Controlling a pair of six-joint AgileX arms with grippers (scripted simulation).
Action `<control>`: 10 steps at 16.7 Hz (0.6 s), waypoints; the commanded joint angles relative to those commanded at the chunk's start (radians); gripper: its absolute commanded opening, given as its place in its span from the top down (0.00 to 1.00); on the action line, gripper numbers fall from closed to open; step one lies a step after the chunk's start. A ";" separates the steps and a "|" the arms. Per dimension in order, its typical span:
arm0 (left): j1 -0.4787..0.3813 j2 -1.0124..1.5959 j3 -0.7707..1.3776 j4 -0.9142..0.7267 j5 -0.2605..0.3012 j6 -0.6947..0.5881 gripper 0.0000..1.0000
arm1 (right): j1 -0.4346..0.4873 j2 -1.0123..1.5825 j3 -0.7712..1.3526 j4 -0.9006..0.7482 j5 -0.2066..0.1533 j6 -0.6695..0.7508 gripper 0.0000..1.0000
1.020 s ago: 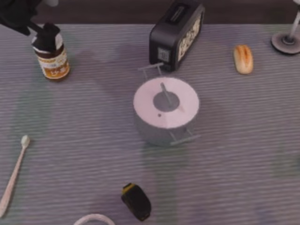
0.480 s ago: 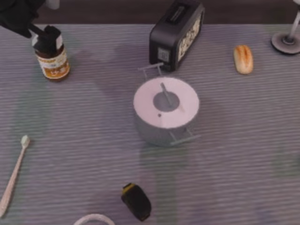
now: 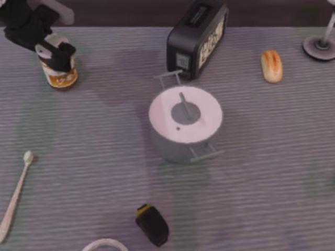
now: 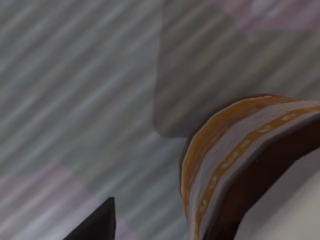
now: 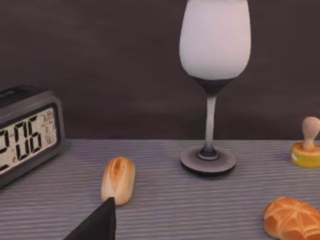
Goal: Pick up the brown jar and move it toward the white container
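Observation:
The brown jar (image 3: 60, 78) stands at the table's far left, with only its orange-and-white label showing below my left gripper (image 3: 52, 48). That gripper is open and sits over the jar's top, hiding the lid. In the left wrist view the jar (image 4: 235, 150) fills the near corner, with one black fingertip (image 4: 101, 224) standing apart from it. The white container (image 3: 167, 115), a grey pot with a white lid and wire handles, sits at the table's middle. My right arm is parked out of the top view; one of its fingers (image 5: 100, 222) shows in its wrist view.
A black clock (image 3: 198, 36) stands behind the container. A bread roll (image 3: 271, 66) and a wine glass base (image 3: 319, 46) are at the far right. A white spoon-like stick (image 3: 14, 196) lies at the left, and a black-and-yellow object (image 3: 152, 225) at the front.
My left gripper has moved right and down over the jar, now covering its lid and shoulder. The jar and everything else have stayed put.

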 joint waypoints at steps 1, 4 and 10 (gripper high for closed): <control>0.000 0.000 0.000 0.000 0.000 0.000 0.00 | 0.000 0.000 0.000 0.000 0.000 0.000 0.00; 0.000 0.000 0.000 0.000 0.000 0.000 0.08 | 0.000 0.000 0.000 0.000 0.000 0.000 0.00; 0.000 0.000 0.000 0.000 0.000 0.000 0.53 | 0.000 0.000 0.000 0.000 0.000 0.000 0.00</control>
